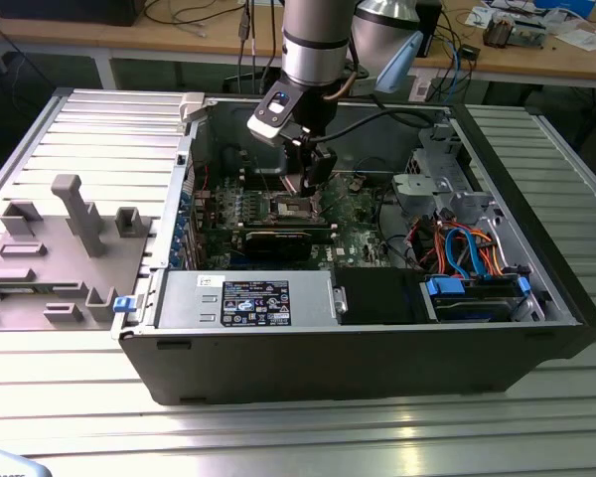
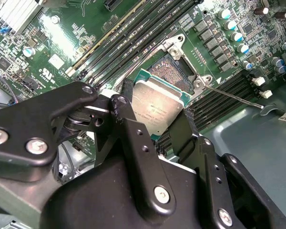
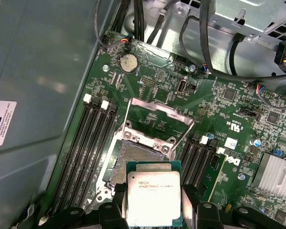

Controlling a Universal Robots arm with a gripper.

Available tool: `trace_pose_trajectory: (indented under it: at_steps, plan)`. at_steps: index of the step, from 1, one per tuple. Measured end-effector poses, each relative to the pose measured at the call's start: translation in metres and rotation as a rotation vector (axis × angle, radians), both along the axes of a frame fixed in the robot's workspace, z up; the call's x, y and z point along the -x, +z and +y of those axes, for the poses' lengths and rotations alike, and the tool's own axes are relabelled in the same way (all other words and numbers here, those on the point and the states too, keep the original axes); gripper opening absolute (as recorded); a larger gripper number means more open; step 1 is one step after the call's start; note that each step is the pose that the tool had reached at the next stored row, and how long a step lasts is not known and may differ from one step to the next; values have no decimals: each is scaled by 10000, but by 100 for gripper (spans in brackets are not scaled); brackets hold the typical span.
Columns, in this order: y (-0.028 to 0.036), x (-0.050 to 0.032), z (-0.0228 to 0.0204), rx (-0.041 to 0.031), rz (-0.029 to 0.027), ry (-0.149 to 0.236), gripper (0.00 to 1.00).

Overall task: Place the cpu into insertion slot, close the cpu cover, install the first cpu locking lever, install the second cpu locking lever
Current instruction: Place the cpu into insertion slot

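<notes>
Gripper point(image 3: 154, 204) pinches the cpu point(image 3: 154, 195) by opposite edges, flat, overlapping one edge of the uncovered insertion slot point(image 3: 133, 155), mid-frame in the exterior view.

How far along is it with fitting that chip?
Nothing is finished yet. The tool grips the flat square silver-grey cpu near the dark square insertion slot, not seated. The thin metal-frame cpu cover stands open and a thin metal locking lever lies unlatched, so seating, cover and both levers remain.
</notes>
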State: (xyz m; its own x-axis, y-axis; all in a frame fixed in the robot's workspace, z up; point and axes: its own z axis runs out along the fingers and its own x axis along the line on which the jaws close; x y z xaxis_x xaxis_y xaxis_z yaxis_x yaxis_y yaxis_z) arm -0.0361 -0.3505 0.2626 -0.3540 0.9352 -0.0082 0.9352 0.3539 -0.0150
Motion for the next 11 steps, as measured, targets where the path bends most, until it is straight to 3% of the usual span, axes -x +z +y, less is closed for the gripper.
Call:
trace_pose_trajectory:
  at_steps: [11]
  plan:
    - [-6, 4, 0, 0, 0, -81, 55]
